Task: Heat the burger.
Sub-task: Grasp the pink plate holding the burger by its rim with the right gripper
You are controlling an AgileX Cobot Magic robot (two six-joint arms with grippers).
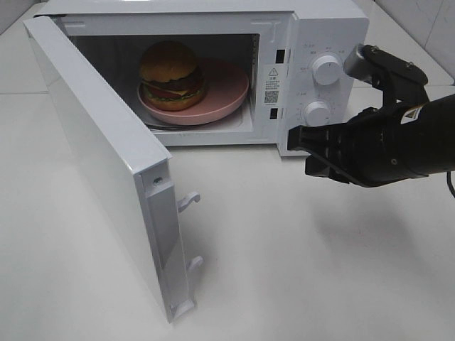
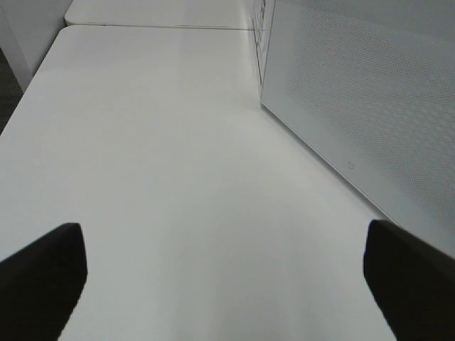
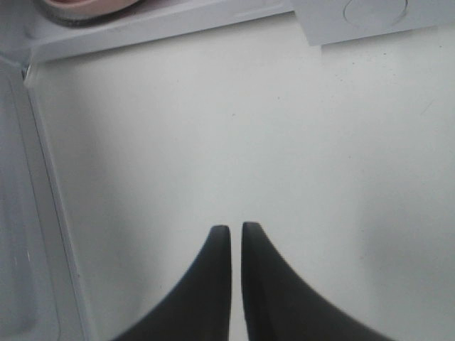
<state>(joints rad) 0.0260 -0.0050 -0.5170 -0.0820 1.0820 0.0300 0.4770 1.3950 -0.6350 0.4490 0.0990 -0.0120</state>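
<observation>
The burger (image 1: 173,74) sits on a pink plate (image 1: 227,92) inside the white microwave (image 1: 320,28), whose door (image 1: 99,163) stands wide open toward the front left. My right gripper (image 1: 297,140) hovers just in front of the microwave's control panel, below the lower knob (image 1: 317,113); in the right wrist view its fingers (image 3: 235,231) are shut with nothing between them, over bare table, and the plate's edge (image 3: 85,8) peeks in. My left gripper (image 2: 224,249) is open over empty table, beside the door's outer face (image 2: 355,106).
An upper knob (image 1: 326,69) is on the panel. The white table (image 1: 298,256) spreads in front of the microwave. The open door has latch hooks (image 1: 188,202) on its free edge. A wall runs at the far right.
</observation>
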